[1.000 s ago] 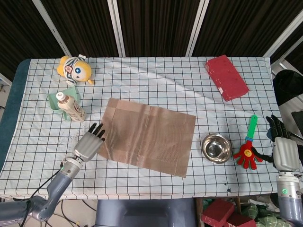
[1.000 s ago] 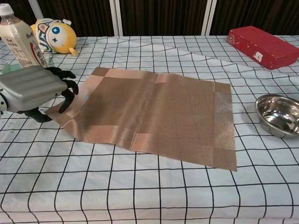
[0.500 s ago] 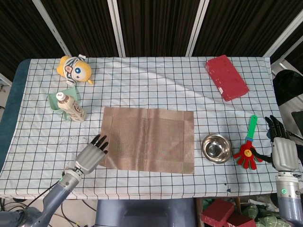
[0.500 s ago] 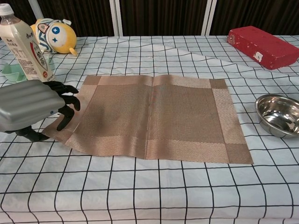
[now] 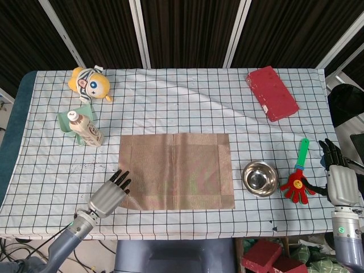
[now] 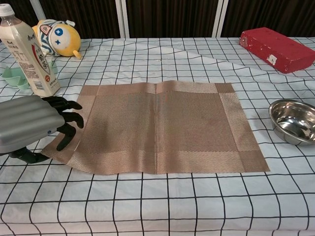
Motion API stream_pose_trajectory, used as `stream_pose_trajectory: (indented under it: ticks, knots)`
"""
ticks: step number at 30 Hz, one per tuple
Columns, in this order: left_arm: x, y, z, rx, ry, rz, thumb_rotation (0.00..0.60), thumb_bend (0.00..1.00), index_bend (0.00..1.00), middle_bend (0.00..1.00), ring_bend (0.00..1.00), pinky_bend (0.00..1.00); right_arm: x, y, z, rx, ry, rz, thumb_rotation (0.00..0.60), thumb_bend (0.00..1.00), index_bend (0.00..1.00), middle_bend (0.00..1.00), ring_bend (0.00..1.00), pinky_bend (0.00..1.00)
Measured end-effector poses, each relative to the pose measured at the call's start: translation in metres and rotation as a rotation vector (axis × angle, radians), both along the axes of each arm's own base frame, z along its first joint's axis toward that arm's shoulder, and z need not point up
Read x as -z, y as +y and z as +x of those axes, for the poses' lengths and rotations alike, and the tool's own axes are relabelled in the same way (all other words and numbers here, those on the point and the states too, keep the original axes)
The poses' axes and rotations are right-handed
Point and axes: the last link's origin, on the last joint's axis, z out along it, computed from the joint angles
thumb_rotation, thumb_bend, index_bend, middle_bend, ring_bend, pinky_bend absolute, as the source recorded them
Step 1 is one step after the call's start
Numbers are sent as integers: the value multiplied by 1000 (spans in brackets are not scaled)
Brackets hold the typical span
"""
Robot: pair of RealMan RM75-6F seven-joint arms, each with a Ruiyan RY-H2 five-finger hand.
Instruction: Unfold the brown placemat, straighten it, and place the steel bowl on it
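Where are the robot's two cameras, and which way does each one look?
Head view: high up, looking almost straight down on the whole table; left hand and right hand show at the bottom corners.
Chest view: low at the table's near edge, looking across it toward the dark curtain; only the left hand shows.
Both see: placemat, bowl, bottle, plush toy, red block.
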Motion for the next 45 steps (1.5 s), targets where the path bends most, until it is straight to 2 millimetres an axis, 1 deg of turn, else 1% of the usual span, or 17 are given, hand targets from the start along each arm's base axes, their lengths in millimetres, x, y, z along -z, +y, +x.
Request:
stream_pose_trajectory:
  ticks: [7,12,15,18,20,23,26,31,36,41,45]
  knots:
    - [-1,-4,-4,-4,4,-5,600,400,722,222,65,132,1,0,0,0,6,7,600,130,83,0,41,201]
    - [-4,-6,-7,-22,11,-5,600,310,625,169,65,108,2,0,0,0,10,10,600,129,83,0,41,201]
    - [-8,-6,-9,-33,14,0,600,224,518,128,59,91,2,1,0,1,13,11,600,129,83,0,41,201]
    - [-13,-7,-12,-46,17,8,600,121,350,86,50,72,2,1,0,1,17,14,600,129,83,0,41,201]
    - [-18,-8,-15,-58,14,15,600,81,257,64,36,58,3,1,1,-1,24,16,600,130,83,0,41,201]
    - [-24,-9,-17,-80,-1,22,600,54,162,49,27,50,4,1,1,-4,37,19,600,129,83,0,41,201]
    - [-31,-12,-18,-101,-26,33,600,51,111,43,26,49,4,1,1,-7,42,21,600,125,83,0,41,201]
    - [-47,-17,-19,-118,-102,78,600,51,84,40,26,49,7,4,5,-24,66,37,600,97,83,0,41,201]
    - [-75,-21,-25,-125,-209,195,600,51,78,36,27,48,13,8,16,-66,92,67,600,73,100,33,47,201]
    - [-104,-25,-40,-157,-337,315,600,51,70,32,26,49,27,14,31,-127,150,119,600,73,197,114,97,201]
    - [-119,-28,-56,-185,-397,366,600,51,67,30,26,49,41,17,36,-138,203,176,600,73,282,182,132,208]
